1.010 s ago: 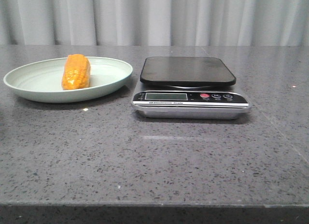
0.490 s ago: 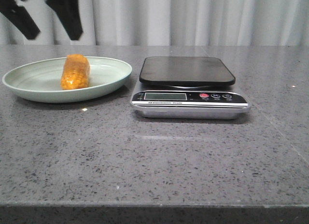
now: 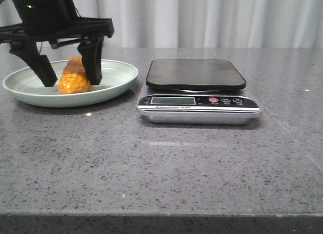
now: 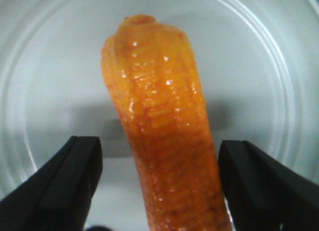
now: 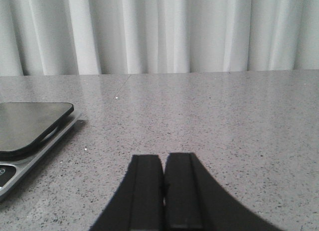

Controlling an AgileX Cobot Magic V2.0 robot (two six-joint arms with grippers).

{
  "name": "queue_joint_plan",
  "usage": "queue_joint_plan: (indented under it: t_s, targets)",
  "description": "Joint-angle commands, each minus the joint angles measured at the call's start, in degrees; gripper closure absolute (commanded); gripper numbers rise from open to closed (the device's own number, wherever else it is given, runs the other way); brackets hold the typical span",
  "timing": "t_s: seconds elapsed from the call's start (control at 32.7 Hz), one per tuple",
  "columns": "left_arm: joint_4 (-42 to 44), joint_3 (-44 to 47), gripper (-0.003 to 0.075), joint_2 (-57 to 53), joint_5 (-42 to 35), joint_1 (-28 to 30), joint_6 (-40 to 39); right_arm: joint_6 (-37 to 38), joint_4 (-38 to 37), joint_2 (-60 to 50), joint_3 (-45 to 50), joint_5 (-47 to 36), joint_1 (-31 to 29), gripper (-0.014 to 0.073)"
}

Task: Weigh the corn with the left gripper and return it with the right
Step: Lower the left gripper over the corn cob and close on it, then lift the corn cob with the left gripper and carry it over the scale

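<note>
Orange corn (image 3: pixel 73 79) on plate (image 3: pixel 116 82), left tool (image 3: pixel 70 78) spread astride it; right tool (image 5: pixel 163 201) pressed together.

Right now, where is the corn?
In the front view the corn lies on the pale green plate at the table's left, left of the scale. The open left gripper straddles it, fingers either side.

The speckled grey surface (image 3: pixel 161 163) carries a pale green plate (image 3: pixel 113 82) beneath the left hand (image 3: pixel 70 81) and a scale (image 3: pixel 198 100) beside it, seemingly apart.
</note>
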Motion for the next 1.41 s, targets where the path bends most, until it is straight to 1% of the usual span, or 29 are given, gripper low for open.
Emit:
queue_joint_plan:
  t_s: [0.0, 0.18, 0.24, 0.28, 0.37, 0.58, 0.67, 0.8, 0.98, 1.07, 1.13, 1.25, 1.35, 1.38]
  targets:
    - [-0.37, -1.95, 0.0310, -2.10, -0.96, -0.63, -0.77, -0.45, -0.53, -0.96, -0.46, -4.33, -0.18, 0.0444]
    - [-0.37, -2.86, 0.0545, -2.02, -1.09, -0.63, -0.65, -0.45, -0.53, -0.96, -0.46, -4.33, -0.18, 0.0444]
    - [-0.55, -3.83, 0.0586, -2.02, -1.09, -0.76, -0.56, -0.45, -0.53, -0.96, -0.46, -4.33, -0.18, 0.0444]
    - [-0.83, -4.60, 0.0596, -2.02, -1.09, -1.04, -0.56, -0.45, -0.53, -0.96, -0.46, -4.33, -0.18, 0.0444]
    - [-0.81, -7.77, 0.0591, -2.02, -1.17, -2.91, -0.56, -0.45, -0.53, -0.96, -0.46, -4.33, -0.18, 0.0444]
    - [-0.81, -13.22, 0.0591, -1.31, -6.77, -9.77, -0.56, -0.45, -0.53, -0.96, -0.46, -4.33, -0.18, 0.0444]
    - [-0.81, -16.48, 0.0591, 0.97, -5.88, -12.34, -0.56, -0.45, -0.53, -0.96, -0.46, -4.33, -0.18, 0.0444]
    - [-1.81, -21.77, 0.0591, 5.06, -1.62, -14.90, -0.56, -0.45, -0.53, -0.96, -0.46, -4.33, -0.18, 0.0444]
    - [-1.84, -30.93, 0.0568, 11.06, 4.20, -18.66, -0.56, -0.45, -0.53, -0.96, -0.46, -4.33, -0.18, 0.0444]
    - [-1.84, -34.03, 0.0529, 13.26, 5.82, -19.55, -0.56, -0.45, -0.53, -0.96, -0.46, -4.33, -0.18, 0.0444]
    - [-1.84, -35.22, 0.0474, 14.25, 7.01, -19.90, -0.56, -0.45, -0.53, -0.96, -0.46, -4.33, -0.18, 0.0444]
    - [-1.84, -36.25, 0.0319, 15.44, 9.25, -19.90, -0.66, -0.45, -0.53, -0.96, -0.46, -4.33, -0.18, 0.0444]
    - [-1.84, -36.33, 0.0246, 15.68, 9.73, -19.90, -0.79, -0.45, -0.53, -0.96, -0.46, -4.33, -0.18, 0.0444]
    - [-1.84, -36.33, 0.0235, 15.68, 9.73, -19.90, -0.79, -0.45, -0.53, -0.96, -0.46, -4.33, -0.18, 0.0444]
